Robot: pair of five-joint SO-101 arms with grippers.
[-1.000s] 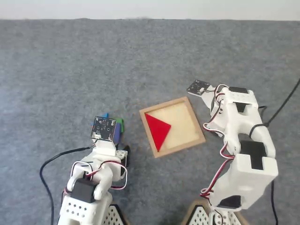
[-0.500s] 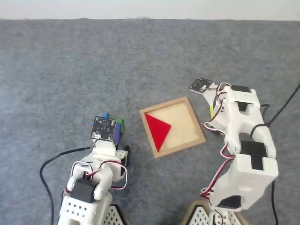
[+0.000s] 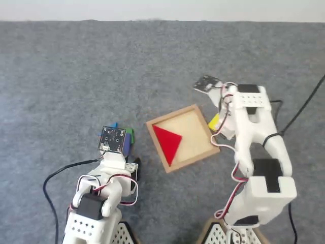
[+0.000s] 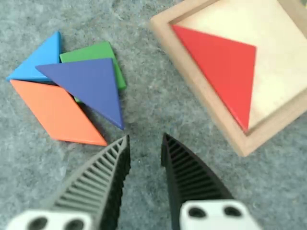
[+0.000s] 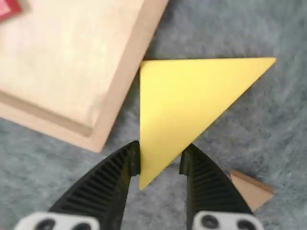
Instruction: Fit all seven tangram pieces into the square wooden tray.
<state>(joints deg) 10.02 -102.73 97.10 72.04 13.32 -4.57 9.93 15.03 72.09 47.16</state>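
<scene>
The square wooden tray lies mid-table with a red triangle in its left part. My right gripper is shut on a corner of a yellow triangle, held just outside the tray's right rim; the high view has this yellow triangle at that edge. My left gripper hovers open over bare mat, nothing between its fingers. Just ahead of it lie a dark blue triangle, a green square, a light blue triangle and an orange parallelogram, partly overlapping.
A small brown piece lies on the grey mat close to the right gripper. The left arm stands left of the tray and covers most of the loose pieces from above. Open mat stretches across the far half of the table.
The right arm has swung left with the yellow triangle, up to the tray's right edge. The tray has slid slightly left. The left arm has kept still.
</scene>
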